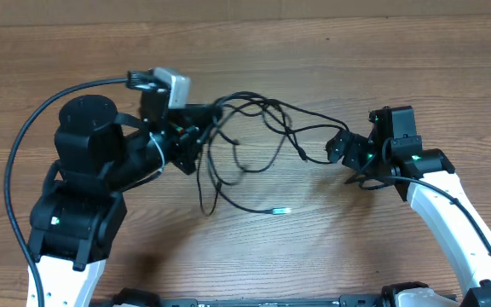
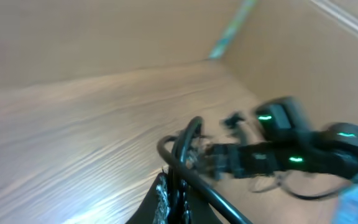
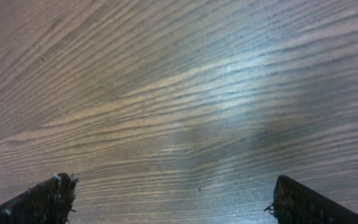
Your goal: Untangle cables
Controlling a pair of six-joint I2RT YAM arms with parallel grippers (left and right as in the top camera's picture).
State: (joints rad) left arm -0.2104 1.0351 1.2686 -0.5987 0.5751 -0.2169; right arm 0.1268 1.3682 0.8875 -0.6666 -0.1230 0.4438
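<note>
Looping in one tangle, thin black cables (image 1: 273, 109), count unclear, sit pinched in left gripper (image 1: 194, 139); right gripper (image 3: 173, 190) stands wide.

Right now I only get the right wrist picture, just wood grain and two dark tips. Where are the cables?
Observer: From overhead, the cables hang tangled mid-table, between the two arms.
Visitor: Is anything holding them?
Observer: Yes, the left end effector looks shut on the tangle's left side.
Visitor: Any loose ends?
Observer: One silver-tipped plug hangs over the bare table, nearer the arms' bases than the tangle.
</note>
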